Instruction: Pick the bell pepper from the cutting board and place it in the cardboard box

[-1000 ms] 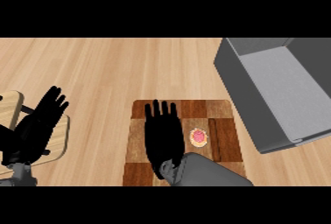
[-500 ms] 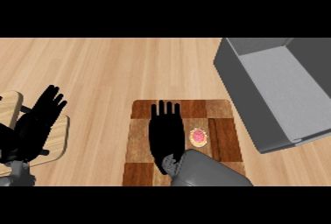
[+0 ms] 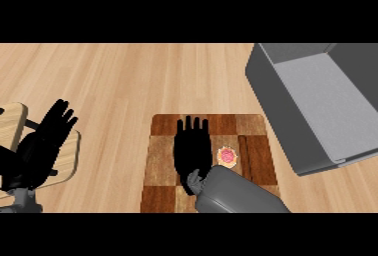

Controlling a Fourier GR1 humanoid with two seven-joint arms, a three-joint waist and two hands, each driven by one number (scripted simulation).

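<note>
A small orange and pink bell pepper lies on the checkered wooden cutting board, towards its right side. My right hand lies flat over the board's middle with straight fingers pointing away, its edge just left of the pepper and holding nothing. The grey box stands open at the right, its inside bare. My left hand rests open at the left edge, fingers up, far from the board.
A light wooden chair or stool top shows at the far left under my left forearm. Bare wooden counter stretches behind the board and between board and box.
My right hand has moved a little to the right over the board. The pepper, the box and my left hand have stayed where they were.
</note>
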